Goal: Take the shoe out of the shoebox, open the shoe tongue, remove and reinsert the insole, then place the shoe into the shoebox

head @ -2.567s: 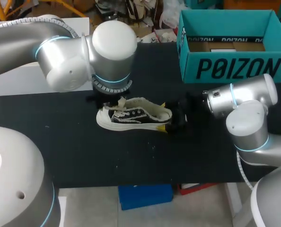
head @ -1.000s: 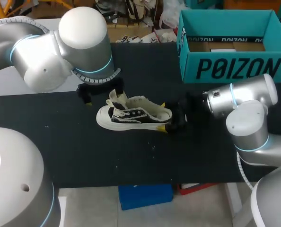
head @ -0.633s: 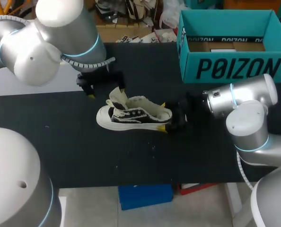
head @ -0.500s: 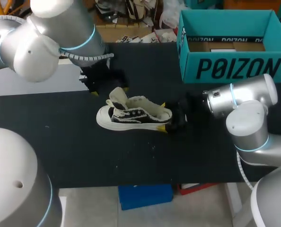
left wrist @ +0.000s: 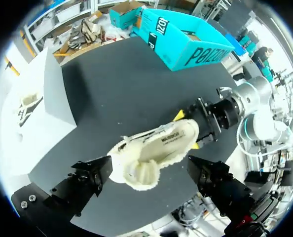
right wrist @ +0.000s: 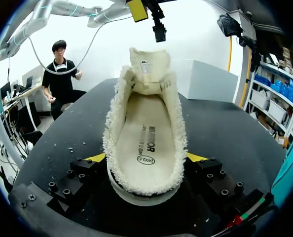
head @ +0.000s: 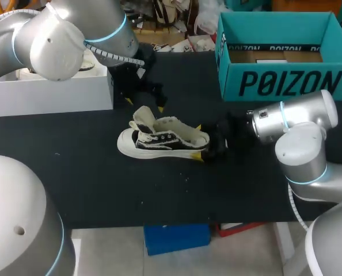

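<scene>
Head view, right gripper (head: 201, 142) clamping shoe (head: 159, 141) heel, left gripper (head: 144, 105) spread

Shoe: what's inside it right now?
Inside the shoe, the insole lies flat, printed side up, ringed by fleecy lining. The toe end is hidden beneath the raised tongue.

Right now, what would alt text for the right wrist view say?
A cream, fleecy-edged shoe fills the view, its heel clamped between the yellow tips of the right gripper, tongue folded up and insole exposed. The left gripper hangs above its toe end.
</scene>
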Action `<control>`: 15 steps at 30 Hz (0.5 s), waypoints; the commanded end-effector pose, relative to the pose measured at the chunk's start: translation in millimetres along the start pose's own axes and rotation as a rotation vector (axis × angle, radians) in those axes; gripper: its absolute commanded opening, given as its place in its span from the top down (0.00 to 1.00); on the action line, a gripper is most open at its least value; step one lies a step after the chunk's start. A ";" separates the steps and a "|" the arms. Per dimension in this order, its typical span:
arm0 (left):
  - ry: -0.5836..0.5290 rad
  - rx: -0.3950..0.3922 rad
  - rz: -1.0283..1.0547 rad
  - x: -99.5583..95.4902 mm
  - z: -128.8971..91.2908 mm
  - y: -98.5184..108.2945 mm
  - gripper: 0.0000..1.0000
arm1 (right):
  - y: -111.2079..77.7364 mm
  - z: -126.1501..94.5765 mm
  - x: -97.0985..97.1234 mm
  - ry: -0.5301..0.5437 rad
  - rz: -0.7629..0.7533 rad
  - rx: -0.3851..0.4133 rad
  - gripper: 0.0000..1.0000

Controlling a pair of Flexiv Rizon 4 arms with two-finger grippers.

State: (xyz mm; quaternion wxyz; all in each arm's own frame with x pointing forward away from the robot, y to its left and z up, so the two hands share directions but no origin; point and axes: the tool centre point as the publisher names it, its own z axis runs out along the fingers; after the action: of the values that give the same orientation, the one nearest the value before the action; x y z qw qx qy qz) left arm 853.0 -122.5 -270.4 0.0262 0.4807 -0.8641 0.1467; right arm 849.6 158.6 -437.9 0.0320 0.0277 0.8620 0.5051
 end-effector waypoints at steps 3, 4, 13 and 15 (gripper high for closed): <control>-0.035 -0.082 0.104 3.8 -1.6 -7.5 0.00 | -2.7 1.8 -0.7 0.000 0.002 0.001 1.00; -0.035 -0.082 0.104 3.8 -1.6 -7.5 0.00 | -2.7 1.8 -0.7 0.000 0.002 0.001 1.00; 0.019 -0.083 0.531 19.1 14.6 -9.4 0.00 | -2.7 1.8 -0.7 0.000 0.002 0.001 1.00; 0.005 -0.097 0.616 18.8 14.6 -10.0 0.13 | -2.7 1.8 -0.7 0.000 0.002 0.001 1.00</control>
State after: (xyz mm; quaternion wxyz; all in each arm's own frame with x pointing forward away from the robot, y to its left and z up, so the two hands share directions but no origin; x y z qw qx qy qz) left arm 849.6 -146.9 -275.9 0.0192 0.3217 -0.9393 0.1174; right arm 849.6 158.6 -437.9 0.0320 0.0277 0.8620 0.5052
